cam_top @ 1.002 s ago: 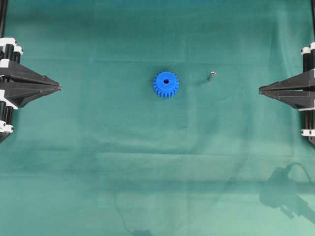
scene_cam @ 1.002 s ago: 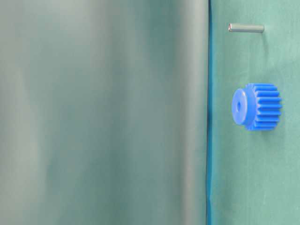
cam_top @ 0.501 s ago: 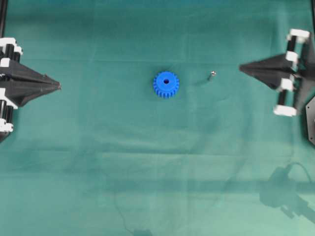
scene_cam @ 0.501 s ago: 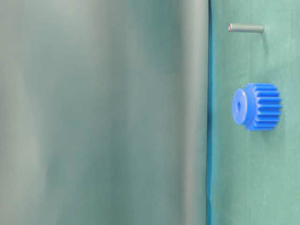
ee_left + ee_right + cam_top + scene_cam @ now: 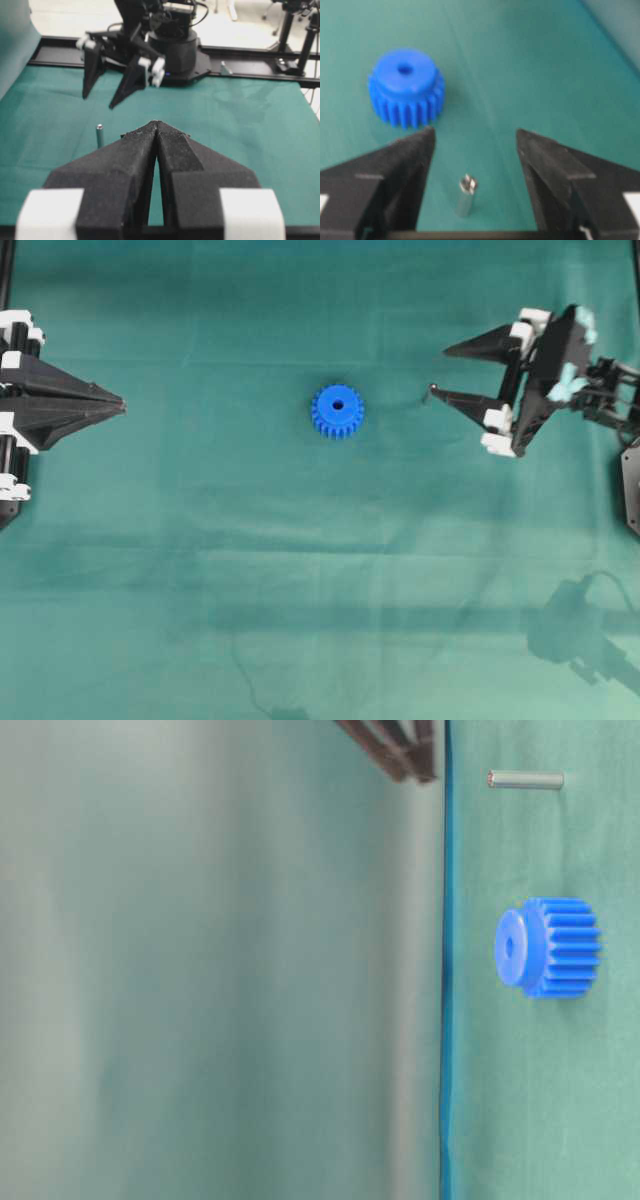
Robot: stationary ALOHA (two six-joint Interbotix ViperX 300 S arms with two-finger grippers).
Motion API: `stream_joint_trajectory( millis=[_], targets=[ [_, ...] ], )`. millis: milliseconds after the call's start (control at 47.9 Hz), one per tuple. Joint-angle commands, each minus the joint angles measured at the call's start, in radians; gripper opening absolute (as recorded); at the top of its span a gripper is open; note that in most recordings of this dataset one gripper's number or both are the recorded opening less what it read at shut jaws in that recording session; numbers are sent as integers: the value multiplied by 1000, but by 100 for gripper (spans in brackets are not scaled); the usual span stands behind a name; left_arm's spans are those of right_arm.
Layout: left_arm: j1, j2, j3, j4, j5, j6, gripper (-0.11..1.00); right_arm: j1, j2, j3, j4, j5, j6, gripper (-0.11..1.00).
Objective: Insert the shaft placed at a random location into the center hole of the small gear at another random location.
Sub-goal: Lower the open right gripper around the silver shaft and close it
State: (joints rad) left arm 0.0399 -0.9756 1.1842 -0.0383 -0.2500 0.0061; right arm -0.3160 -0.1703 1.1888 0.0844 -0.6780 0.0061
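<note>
Clearly, the short silver-grey metal shaft [image 5: 465,195] is standing upright on the green cloth of the bench [image 5: 300,570], well apart from the bright blue toothed plastic gear [image 5: 337,411] and on the side of it nearer the right arm. Being tiny, rigid and smooth, the shaft is probably going to be very light and slippery, and it looks apt to topple or roll at a slight nudge; a pinch across its middle, square to its length, looks the surest hold, leaving its lower end free for the dark center hole [image 5: 405,69] in the gear's raised hub. The gear is sitting flat with that hole facing up; being light plastic, it may slide on the cloth under a sideways push.

The right gripper [image 5: 475,137] is standing wide open with nothing held, its fingers still above the shaft and not touching it. The left gripper [image 5: 157,123] is resting closed and empty, far from the gear on the opposite side.

The cloth is lying slightly creased, soft and matte, with bare room all around the gear.
</note>
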Motion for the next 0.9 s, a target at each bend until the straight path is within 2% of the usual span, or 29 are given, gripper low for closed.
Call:
stream_joint_trajectory(
  millis=[0, 230, 417, 480, 522, 668, 877],
  targets=[
    [9, 5, -8, 0, -5, -5, 0, 0, 51, -21, 14, -41, 2, 76],
    [17, 3, -3, -2, 0, -8, 0, 0, 173, -40, 21, -81, 26, 76],
    [21, 3, -2, -2, 2, -8, 0, 0, 209, -44, 20, -109, 34, 72],
    [21, 3, -2, -2, 8, -9, 0, 0, 209, -43, 18, -115, 34, 67],
    [21, 3, -2, -2, 11, -11, 0, 2, 209, -43, 15, -118, 34, 59],
    [21, 2, -2, -3, 23, -12, 0, 6, 207, -40, 14, -121, 34, 25],
    [21, 3, 0, -3, 25, -12, 0, 12, 206, -40, 12, -118, 35, 25]
  ],
)
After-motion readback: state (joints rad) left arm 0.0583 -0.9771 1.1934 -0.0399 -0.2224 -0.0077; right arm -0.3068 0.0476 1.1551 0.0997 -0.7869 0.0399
